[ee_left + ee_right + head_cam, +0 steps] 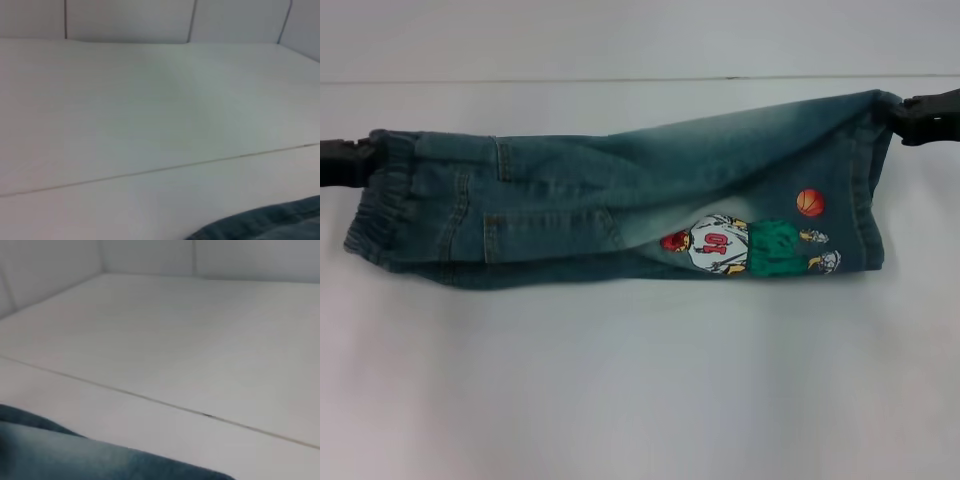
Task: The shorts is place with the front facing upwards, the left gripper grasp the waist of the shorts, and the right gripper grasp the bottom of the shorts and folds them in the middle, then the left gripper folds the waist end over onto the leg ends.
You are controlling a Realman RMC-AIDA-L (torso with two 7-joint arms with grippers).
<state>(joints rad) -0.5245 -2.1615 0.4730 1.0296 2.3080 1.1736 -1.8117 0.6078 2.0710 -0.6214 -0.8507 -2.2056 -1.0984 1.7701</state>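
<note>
In the head view, the denim shorts lay folded lengthwise across the white table, cartoon print at the right. The left gripper clamped the waist at far left; the right gripper pinched the leg end at far right. Both wrist views showed only denim edges on the table.

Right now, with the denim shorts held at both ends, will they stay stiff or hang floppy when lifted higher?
Probably floppy: the shorts already sag and crease between the left end effector and the right end effector. They are unlikely to roll, being soft cloth. The gathered waistband looks thicker, so likely easier to hold.
</note>
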